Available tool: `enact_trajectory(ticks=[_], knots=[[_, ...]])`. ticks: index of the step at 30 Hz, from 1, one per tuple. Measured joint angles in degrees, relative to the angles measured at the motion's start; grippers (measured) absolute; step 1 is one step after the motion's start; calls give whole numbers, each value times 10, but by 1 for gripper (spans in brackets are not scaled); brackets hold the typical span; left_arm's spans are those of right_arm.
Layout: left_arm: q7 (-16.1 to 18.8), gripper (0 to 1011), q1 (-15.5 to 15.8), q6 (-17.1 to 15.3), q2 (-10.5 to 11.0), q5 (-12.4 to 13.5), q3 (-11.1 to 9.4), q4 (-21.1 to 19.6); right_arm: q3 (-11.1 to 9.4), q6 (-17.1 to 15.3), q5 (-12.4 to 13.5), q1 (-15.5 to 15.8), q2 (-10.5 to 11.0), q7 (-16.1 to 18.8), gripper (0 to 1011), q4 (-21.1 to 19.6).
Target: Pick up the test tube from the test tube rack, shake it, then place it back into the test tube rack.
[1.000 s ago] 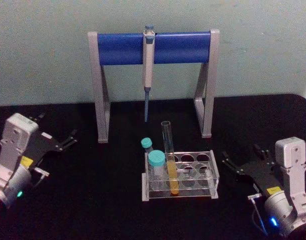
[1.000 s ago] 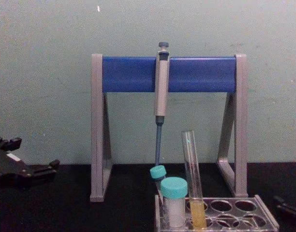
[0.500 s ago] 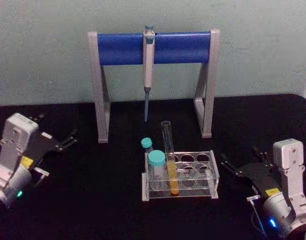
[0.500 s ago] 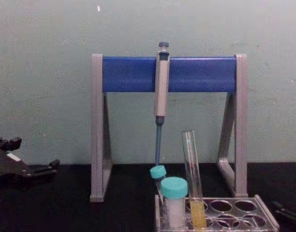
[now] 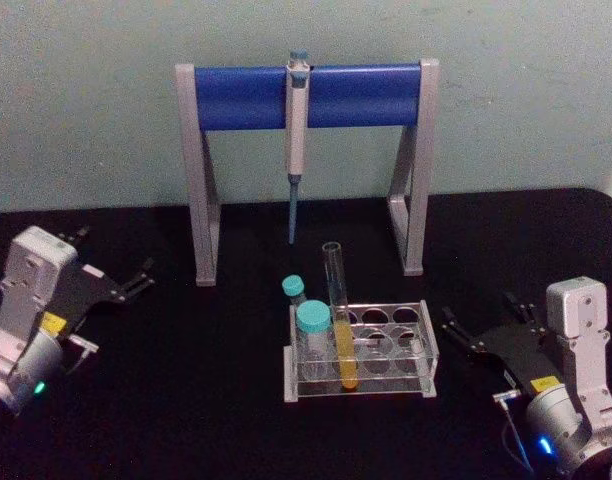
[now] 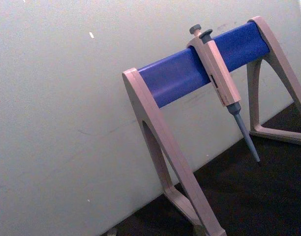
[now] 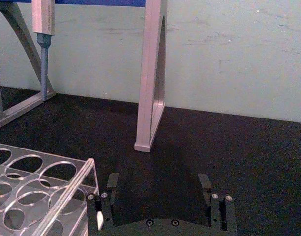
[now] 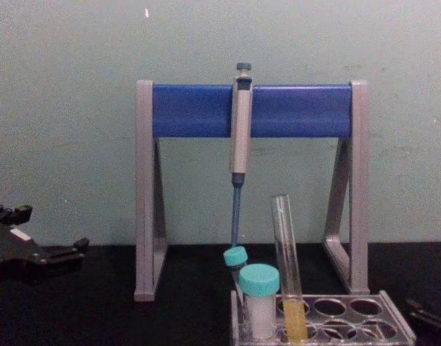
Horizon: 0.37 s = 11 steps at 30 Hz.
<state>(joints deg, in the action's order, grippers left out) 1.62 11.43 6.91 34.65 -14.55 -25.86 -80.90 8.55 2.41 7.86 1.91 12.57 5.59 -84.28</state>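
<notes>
Two grippers, left point(image 5: 114, 284) and right point(image 5: 478, 334), rest wide open flanking the test tube rack point(image 5: 386, 375) holding the upright test tube point(image 5: 340, 318).

The test tube point(image 5: 337, 300) is clear, glossy glass; it stands in the test tube rack point(image 5: 426, 345) of clear, shiny plastic, on a matt black desk point(image 5: 186, 400).

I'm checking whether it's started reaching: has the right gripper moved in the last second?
No: in the head view the right gripper, open, has stayed about where it was, beside the test tube rack.
</notes>
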Motion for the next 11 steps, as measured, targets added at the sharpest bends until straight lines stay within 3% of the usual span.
enact_trajectory(ticks=[11], knots=[[0, 1001, 0, 0, 0, 0, 0, 0, 0, 0, 0, 0, 0, 0, 1000, -1]])
